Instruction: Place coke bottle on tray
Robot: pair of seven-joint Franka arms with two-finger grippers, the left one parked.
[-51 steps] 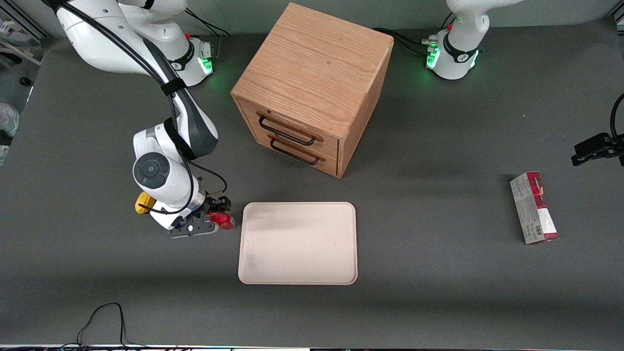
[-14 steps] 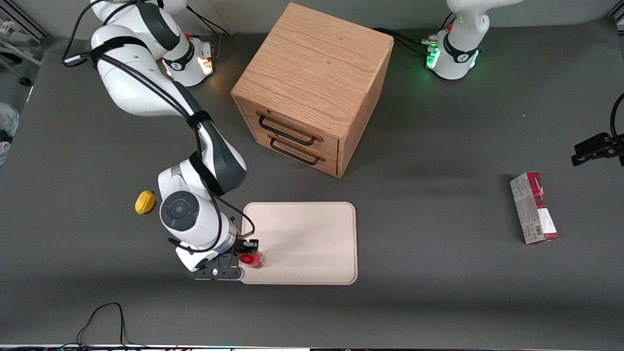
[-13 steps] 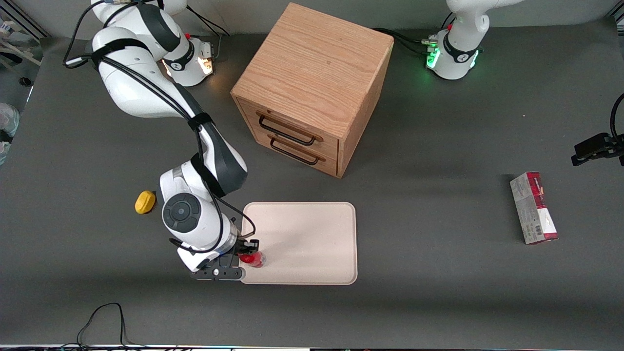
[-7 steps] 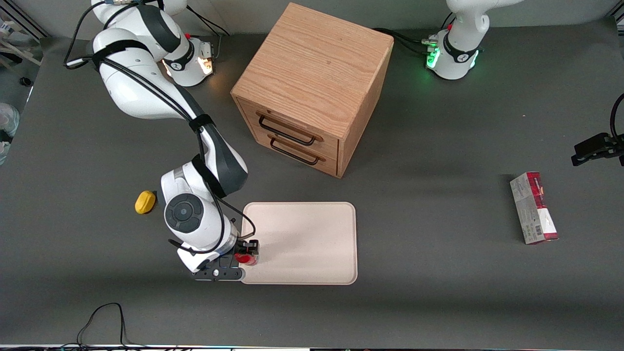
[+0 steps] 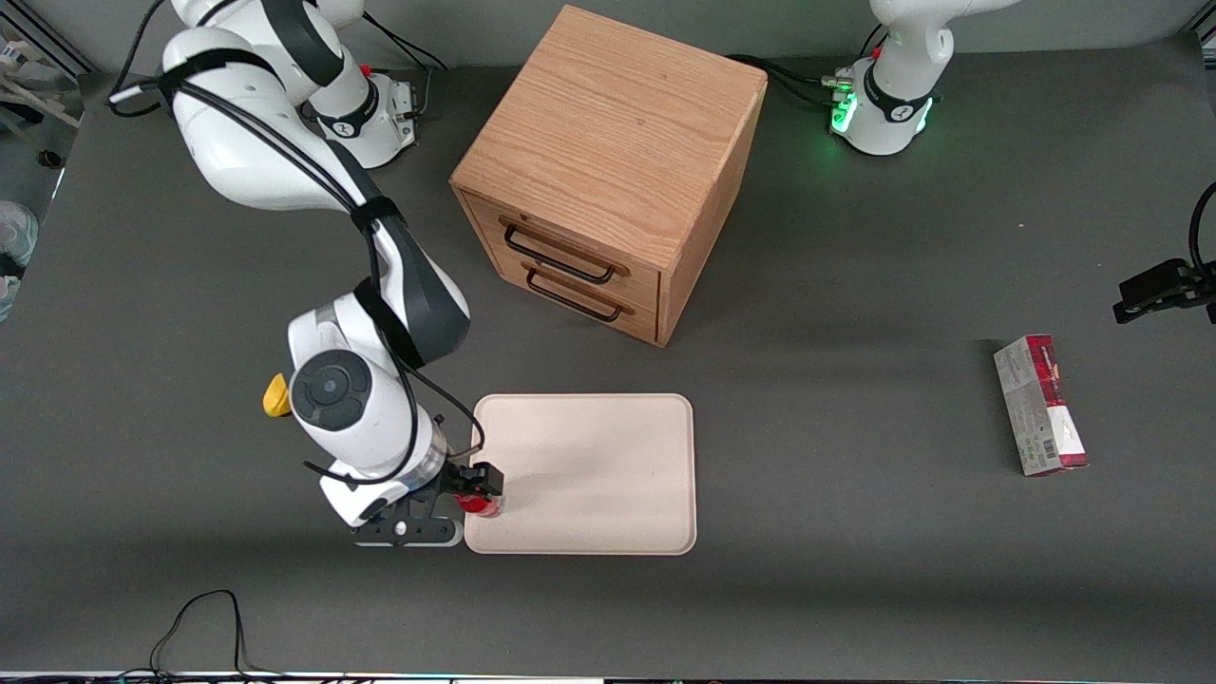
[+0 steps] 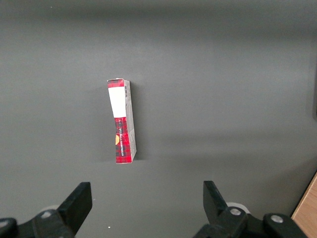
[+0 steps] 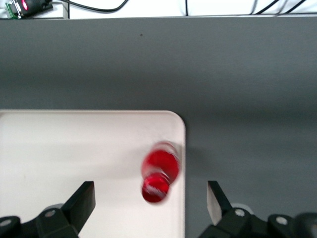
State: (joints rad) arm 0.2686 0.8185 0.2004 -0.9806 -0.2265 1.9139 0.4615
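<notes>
Now the gripper (image 7: 150,198) hangs above the tray's (image 5: 608,475) corner nearest the working arm, its fingers spread wide and touching nothing. Below it, the coke bottle (image 7: 159,171) stands on the tray beside the rim. Dark grey table (image 5: 855,570) lies all around.

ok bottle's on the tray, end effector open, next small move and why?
Probably draw the end effector back toward the arm's base. Its fingers are spread apart from the coke bottle, which stands near the tray corner; a sideways move should pass clear above it.
</notes>
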